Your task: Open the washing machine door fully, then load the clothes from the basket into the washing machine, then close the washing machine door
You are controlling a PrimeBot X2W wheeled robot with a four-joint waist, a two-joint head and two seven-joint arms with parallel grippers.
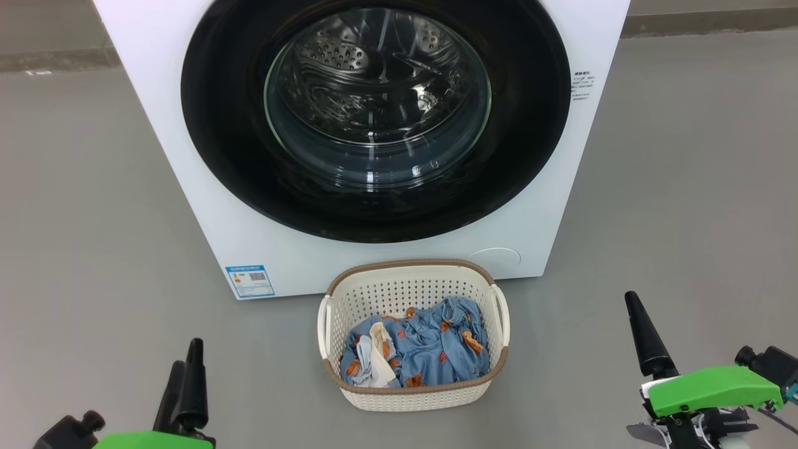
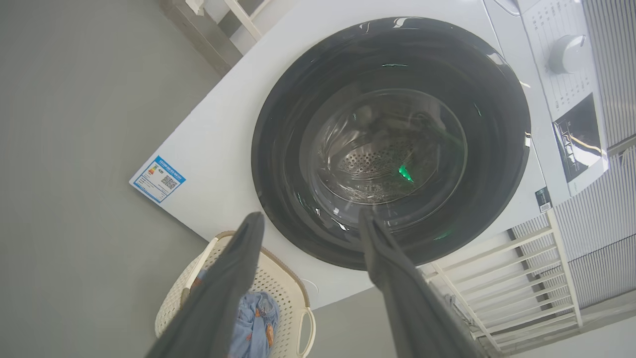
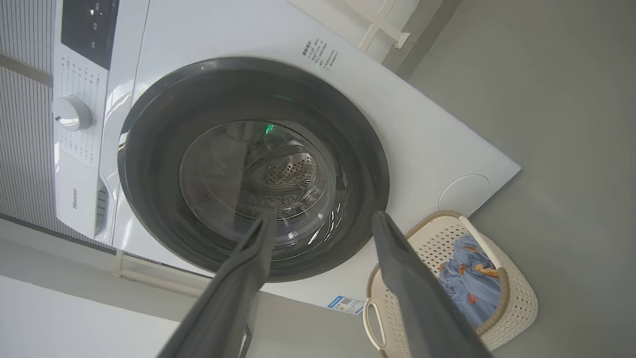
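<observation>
Head view: the washing machine stands on a grey floor with the washing machine door shut flush, and the steel drum shows through its glass. The basket sits on the floor just in front, holding the clothes. A blue label sticker marks the lower front corner.

Left wrist view: the left gripper hangs before the door, fingers spread wide and empty. This angle adds the control dial and a white slatted rack against a ribbed wall.

Right wrist view: the right gripper also faces the door, fingers spread, holding nothing. A round service cover lies just beside the basket.
</observation>
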